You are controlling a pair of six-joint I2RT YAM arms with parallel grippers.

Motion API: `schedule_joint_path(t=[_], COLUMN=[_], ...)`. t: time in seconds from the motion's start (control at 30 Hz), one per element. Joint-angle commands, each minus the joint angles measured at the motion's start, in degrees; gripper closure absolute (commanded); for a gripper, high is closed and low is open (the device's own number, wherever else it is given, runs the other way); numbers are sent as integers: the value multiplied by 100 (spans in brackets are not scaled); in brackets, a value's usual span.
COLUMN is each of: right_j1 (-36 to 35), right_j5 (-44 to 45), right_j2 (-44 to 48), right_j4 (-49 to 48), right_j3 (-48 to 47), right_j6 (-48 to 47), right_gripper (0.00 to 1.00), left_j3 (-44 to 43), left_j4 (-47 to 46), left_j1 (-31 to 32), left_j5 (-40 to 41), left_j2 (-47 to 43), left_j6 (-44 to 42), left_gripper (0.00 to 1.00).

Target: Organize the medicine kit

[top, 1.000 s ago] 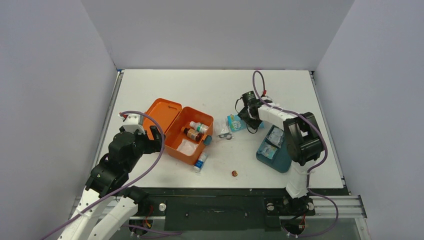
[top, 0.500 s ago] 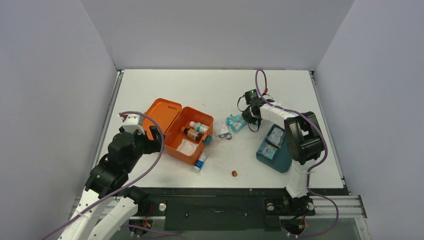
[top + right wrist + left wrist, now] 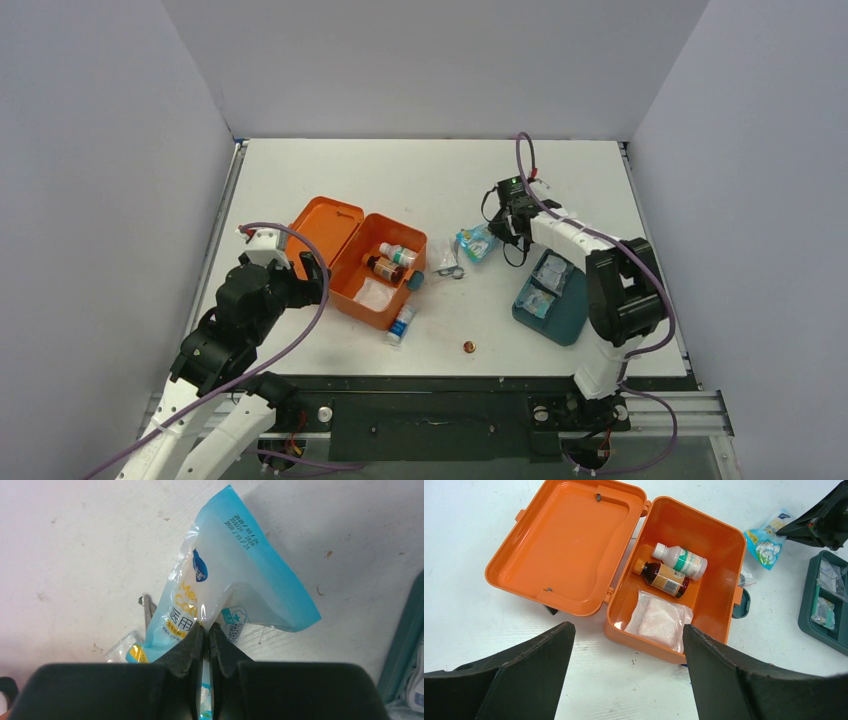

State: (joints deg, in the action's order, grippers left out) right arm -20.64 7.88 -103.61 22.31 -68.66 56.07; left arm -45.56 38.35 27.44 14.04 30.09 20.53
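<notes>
The medicine kit (image 3: 345, 285) lies open left of centre, its orange lid (image 3: 569, 545) flat on the table. Its base (image 3: 706, 532) holds a white bottle (image 3: 680, 560), a brown bottle (image 3: 661, 578) and a clear pouch of white gauze (image 3: 659, 622). My left gripper (image 3: 628, 627) hovers open over the kit's near edge, with nothing between its fingers. Right of the kit, my right gripper (image 3: 206, 627) is shut on the edge of a blue-and-white packet (image 3: 225, 585), which hangs crumpled just above the table (image 3: 477, 243).
A teal divided tray (image 3: 565, 318) with small packets sits at the right. Clear bags and a small metal tool (image 3: 447, 265) lie between kit and packet. A small white bottle (image 3: 401, 325) lies by the kit's front corner, with a small brown disc (image 3: 468, 347) nearby.
My right gripper has shut on the blue packet and lifted it slightly. The left arm has not moved.
</notes>
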Motion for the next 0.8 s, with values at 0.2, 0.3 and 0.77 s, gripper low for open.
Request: schedule_joint_path(t=[0.2,0.3,0.77], right_j1=[-24,-189,-1456], right_j5=[-4,-119,-34], right_j2=[1132,1327,1876], right_j4=[88,240,726], right_j3=[-35,-146,-787], right_j6=[-750,-933,-902], right_gripper=[100,100,100], left_j3=[-31,-31,-29], left_j4=[-232,-236,-242], left_j1=[16,16,16], left_j5=[-86,-86,-115], left_j2=[29,26,-2], left_j6=[-37,-25,-28], left_gripper=[23,23,23])
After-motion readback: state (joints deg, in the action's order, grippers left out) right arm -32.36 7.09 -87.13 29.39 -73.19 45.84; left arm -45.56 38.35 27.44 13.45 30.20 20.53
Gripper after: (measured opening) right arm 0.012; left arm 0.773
